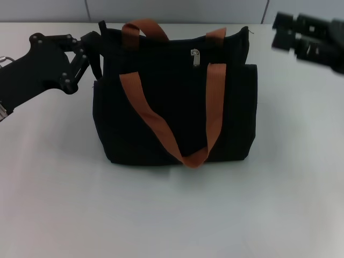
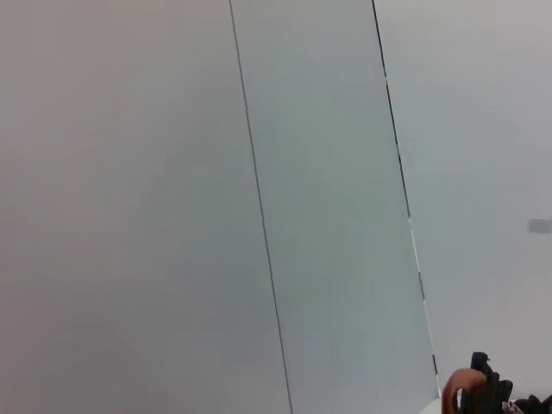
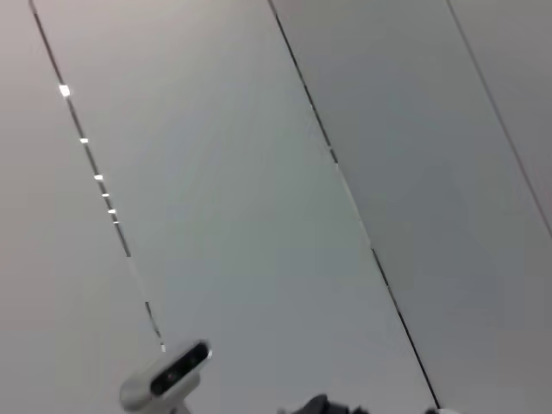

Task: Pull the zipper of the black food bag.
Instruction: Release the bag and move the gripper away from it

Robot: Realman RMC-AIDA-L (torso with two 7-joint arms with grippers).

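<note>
The black food bag (image 1: 174,107) stands upright in the middle of the white table, with two orange-brown handles (image 1: 215,102). The front handle hangs down over its front. The silvery zipper pull (image 1: 195,58) hangs at the top edge, a little right of the middle. My left gripper (image 1: 92,54) holds the bag's upper left corner. My right gripper (image 1: 301,35) hovers at the far right, well clear of the bag. The left wrist view shows only a bit of an orange handle (image 2: 461,385).
The white table (image 1: 172,215) spreads around the bag. A grey panelled wall (image 2: 259,172) fills both wrist views. A small white camera-like device (image 3: 166,376) shows in the right wrist view.
</note>
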